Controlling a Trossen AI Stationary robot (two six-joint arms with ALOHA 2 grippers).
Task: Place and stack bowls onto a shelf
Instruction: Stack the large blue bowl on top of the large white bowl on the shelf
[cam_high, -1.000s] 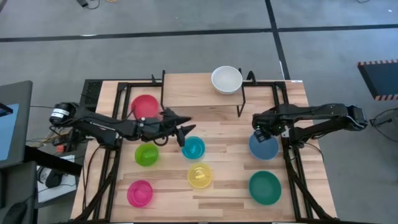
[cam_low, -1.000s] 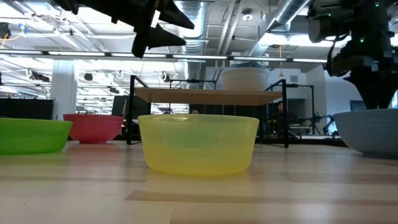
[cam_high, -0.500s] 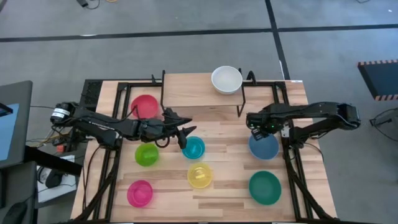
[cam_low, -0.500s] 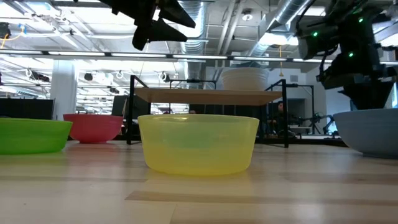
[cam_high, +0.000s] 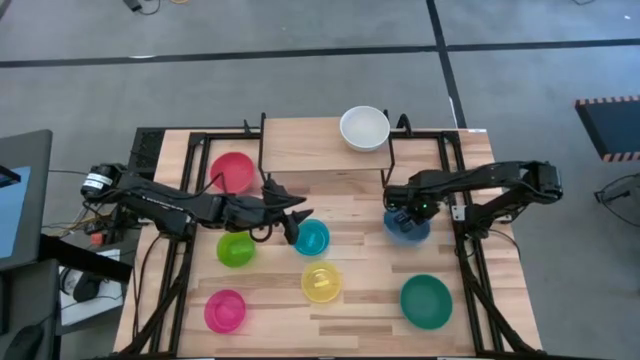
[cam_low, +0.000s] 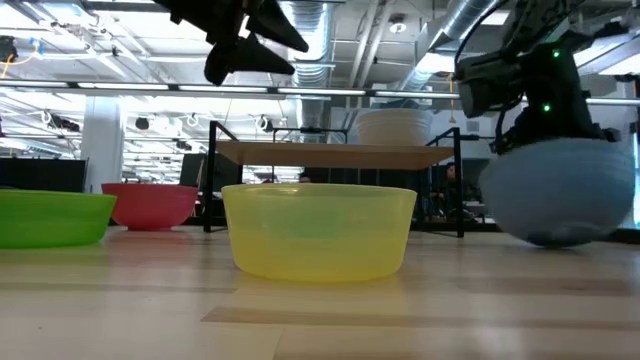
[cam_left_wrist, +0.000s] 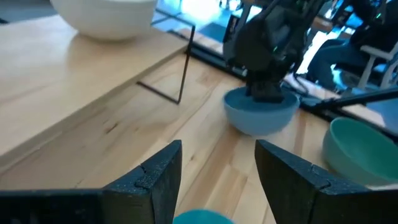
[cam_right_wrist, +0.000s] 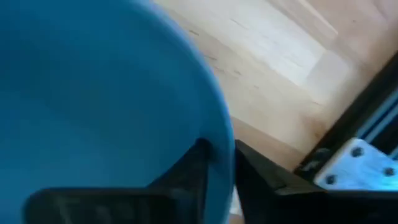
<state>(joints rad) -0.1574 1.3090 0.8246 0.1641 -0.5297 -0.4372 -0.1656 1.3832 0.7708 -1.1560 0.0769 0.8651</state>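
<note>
The shelf (cam_high: 320, 150) stands at the table's far middle with a white bowl (cam_high: 364, 128) on its plank top. My right gripper (cam_high: 398, 213) is shut on the blue bowl (cam_high: 412, 230), to the near right of the shelf. My left gripper (cam_high: 296, 220) hovers open above the far-left rim of the cyan bowl (cam_high: 312, 238) and touches nothing. On the table rest the red bowl (cam_high: 232, 172), lime green bowl (cam_high: 237, 247), yellow bowl (cam_high: 321, 283), pink bowl (cam_high: 225, 311) and teal bowl (cam_high: 426, 301). My right gripper holds the blue bowl by its rim (cam_right_wrist: 222, 134) on the bowl's far-right side. One finger (cam_right_wrist: 189, 165) is inside the bowl and the other (cam_right_wrist: 261, 177) outside. The fingers slant down from the table's right. The bowl (cam_low: 555, 190) is tipped; whether its underside is clear of the table, I cannot tell.
Black frame rails (cam_high: 470, 250) run along the table's left and right sides. The shelf's thin black legs (cam_high: 387, 165) stand just beyond the blue bowl. Bare wood lies between the shelf and the bowls.
My right gripper has gone toward the table's left and shut on the blue bowl's rim. The bowl has slid a little toward the left and far side and tipped up from its flat rest.
</note>
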